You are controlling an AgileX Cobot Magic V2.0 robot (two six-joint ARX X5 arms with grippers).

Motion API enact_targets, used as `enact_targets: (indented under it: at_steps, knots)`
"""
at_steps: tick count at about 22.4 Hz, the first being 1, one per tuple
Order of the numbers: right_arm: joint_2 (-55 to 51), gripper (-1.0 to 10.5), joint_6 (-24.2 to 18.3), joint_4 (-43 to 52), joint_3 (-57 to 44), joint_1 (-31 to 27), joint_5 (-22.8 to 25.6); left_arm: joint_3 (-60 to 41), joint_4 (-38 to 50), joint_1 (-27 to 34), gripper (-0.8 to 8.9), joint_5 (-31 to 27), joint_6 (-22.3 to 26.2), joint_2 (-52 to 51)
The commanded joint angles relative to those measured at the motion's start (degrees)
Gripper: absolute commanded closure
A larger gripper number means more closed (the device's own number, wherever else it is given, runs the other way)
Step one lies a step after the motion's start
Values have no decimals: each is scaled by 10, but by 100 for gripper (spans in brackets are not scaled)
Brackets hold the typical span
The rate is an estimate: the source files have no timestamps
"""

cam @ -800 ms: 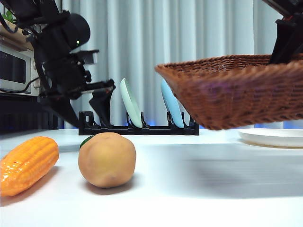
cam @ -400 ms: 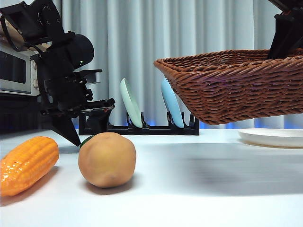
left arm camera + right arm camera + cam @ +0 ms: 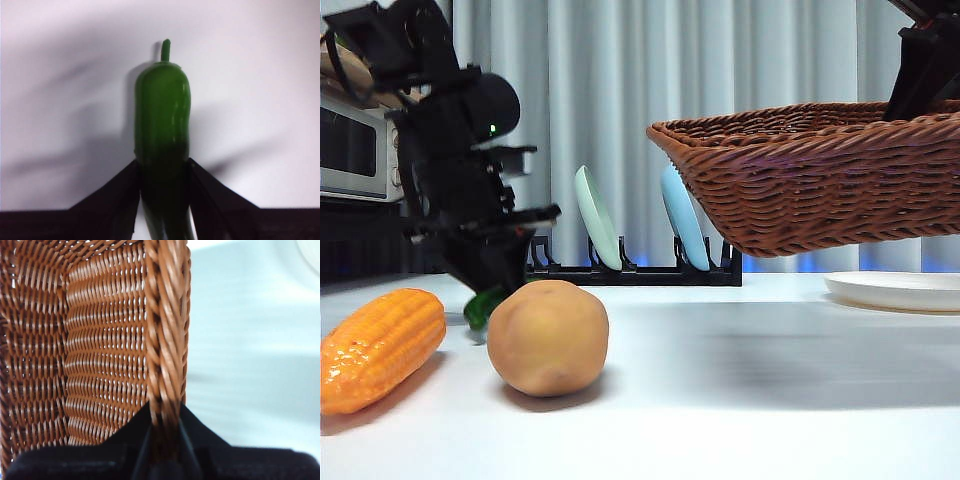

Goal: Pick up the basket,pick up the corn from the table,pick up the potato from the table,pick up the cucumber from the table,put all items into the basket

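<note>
My left gripper point(image 3: 162, 169) is shut on the dark green cucumber point(image 3: 162, 112), both jaws pressing its sides just over the white table point(image 3: 260, 75). From the front, that gripper point(image 3: 492, 282) reaches down at the left, and the cucumber point(image 3: 480, 307) pokes out behind the tan potato point(image 3: 548, 337). The orange corn point(image 3: 380, 345) lies at the near left on the table point(image 3: 770, 380). At the upper right, the brown wicker basket point(image 3: 820, 190) hangs in the air. My right gripper point(image 3: 165, 416) is shut on the braided rim of the basket point(image 3: 167, 315).
A black dish rack point(image 3: 630, 272) at the back holds a pale green plate point(image 3: 595, 220) and a blue plate point(image 3: 682, 220). A white plate point(image 3: 895, 290) lies at the right under the basket. A microwave point(image 3: 355, 145) stands far left.
The left arm came down behind the potato and its jaws closed on the cucumber, which shifted left. The basket swung and then steadied in the air.
</note>
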Motion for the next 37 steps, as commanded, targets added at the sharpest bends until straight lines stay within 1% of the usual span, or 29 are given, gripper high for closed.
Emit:
enact_targets:
  at_steps: [1, 3, 4, 8, 11, 12, 15, 19, 24, 25, 27, 33, 37]
  knots:
    - [7, 959, 20, 22, 7, 0, -5, 28, -24, -2, 822, 3, 2, -41]
    - [15, 959, 22, 24, 7, 0, -5, 43, -39, -4, 822, 7, -4, -68]
    - [22, 959, 25, 24, 7, 0, -6, 53, -46, -4, 822, 19, -11, -89]
    - [51, 959, 30, 25, 7, 0, -7, 84, -60, -8, 822, 85, -47, -153]
    - [71, 959, 32, 32, 7, 0, -9, 96, -57, -25, 822, 136, -81, -196]
    - [77, 959, 36, 39, 7, 0, -14, 96, -55, -35, 822, 142, -89, -208]
    - [92, 959, 53, 63, 7, 0, -52, 96, -48, -74, 822, 141, -100, -222]
    - [95, 959, 70, 81, 7, 1, -68, 96, -28, -138, 823, 117, -114, -216]
    - [95, 959, 75, 78, 7, 10, -69, 96, 23, -214, 823, 37, -124, -195]
    - [95, 959, 75, 77, 7, 10, -75, 96, 32, -226, 822, 16, -126, -188]
    - [95, 959, 75, 77, 7, 13, -95, 96, 40, -242, 823, -6, -129, -172]
    - [95, 959, 75, 77, 7, 30, -96, 96, 42, -275, 822, -15, -129, -110]
    - [95, 959, 75, 78, 7, 41, -96, 96, 34, -282, 822, -17, -127, -79]
